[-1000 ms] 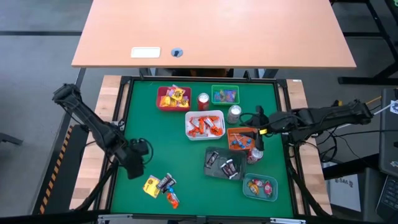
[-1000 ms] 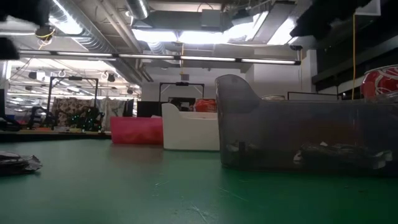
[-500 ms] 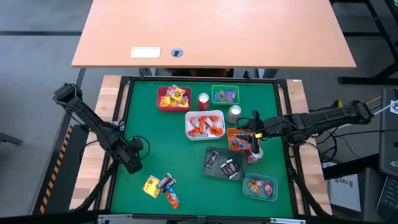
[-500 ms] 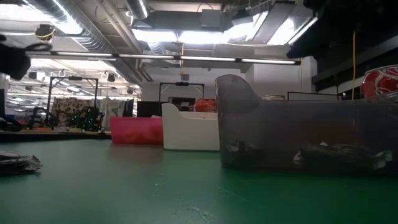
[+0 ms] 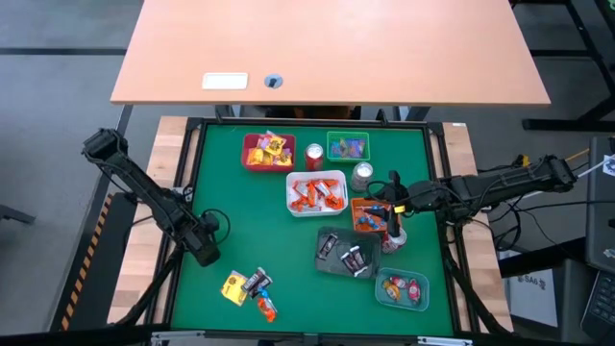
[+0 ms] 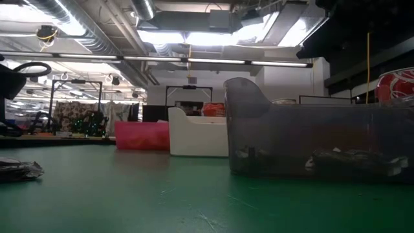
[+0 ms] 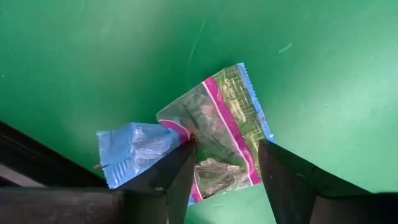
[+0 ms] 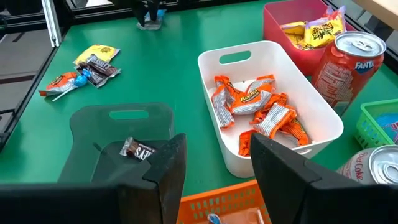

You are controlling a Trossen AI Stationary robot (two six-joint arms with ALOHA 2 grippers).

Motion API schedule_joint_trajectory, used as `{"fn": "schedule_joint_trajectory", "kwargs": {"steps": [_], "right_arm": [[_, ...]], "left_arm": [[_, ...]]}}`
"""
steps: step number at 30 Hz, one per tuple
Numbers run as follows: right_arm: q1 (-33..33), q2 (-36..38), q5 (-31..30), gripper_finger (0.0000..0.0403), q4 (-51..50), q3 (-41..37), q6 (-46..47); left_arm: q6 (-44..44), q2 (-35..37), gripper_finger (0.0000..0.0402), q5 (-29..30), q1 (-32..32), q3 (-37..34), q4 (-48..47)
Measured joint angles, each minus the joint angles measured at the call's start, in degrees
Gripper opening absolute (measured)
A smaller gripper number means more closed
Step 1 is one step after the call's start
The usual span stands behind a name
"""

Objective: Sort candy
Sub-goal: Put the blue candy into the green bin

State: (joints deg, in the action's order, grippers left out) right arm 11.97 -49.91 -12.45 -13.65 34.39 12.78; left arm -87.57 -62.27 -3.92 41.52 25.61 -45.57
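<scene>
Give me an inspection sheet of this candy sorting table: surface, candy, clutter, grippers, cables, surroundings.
Surface: green mat, bare between items.
Candy: unsorted pile near the front left; orange sweets in the white tray; yellow ones in the red tray; dark ones in the grey tray; more in the green tray, orange basket and front right tray.
Clutter: red soda can, silver can; two crumpled wrappers, blue and clear, under the left wrist.
Grippers: left gripper open above the wrappers; right gripper open, over the orange basket.
Cables: bundle off the right edge.
Surroundings: wooden desk behind the table.
</scene>
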Motion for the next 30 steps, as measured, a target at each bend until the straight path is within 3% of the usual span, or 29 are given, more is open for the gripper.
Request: {"fn": "schedule_joint_trajectory", "kwargs": {"steps": [5, 16, 20, 30], "right_arm": [[0.0, 0.0, 0.0, 0.0179, 0.1, 0.0, 0.0], [0.0, 0.0, 0.0, 0.0179, 0.1, 0.0, 0.0], [0.0, 0.0, 0.0, 0.0179, 0.1, 0.0, 0.0], [0.0, 0.0, 0.0, 0.0179, 0.1, 0.0, -1.2]], "left_arm": [[-1.0, -0.3, 0.0136, -0.2, 0.0, -0.1, 0.3], [-3.9, -0.4, 0.0008, -0.1, -2.4, -0.2, 0.5], [-3.8, -0.4, 0.0004, 0.4, -3.7, -0.3, 3.6], [1.2, -0.4, 0.0, 8.9, -7.7, -0.3, 23.9]]}}
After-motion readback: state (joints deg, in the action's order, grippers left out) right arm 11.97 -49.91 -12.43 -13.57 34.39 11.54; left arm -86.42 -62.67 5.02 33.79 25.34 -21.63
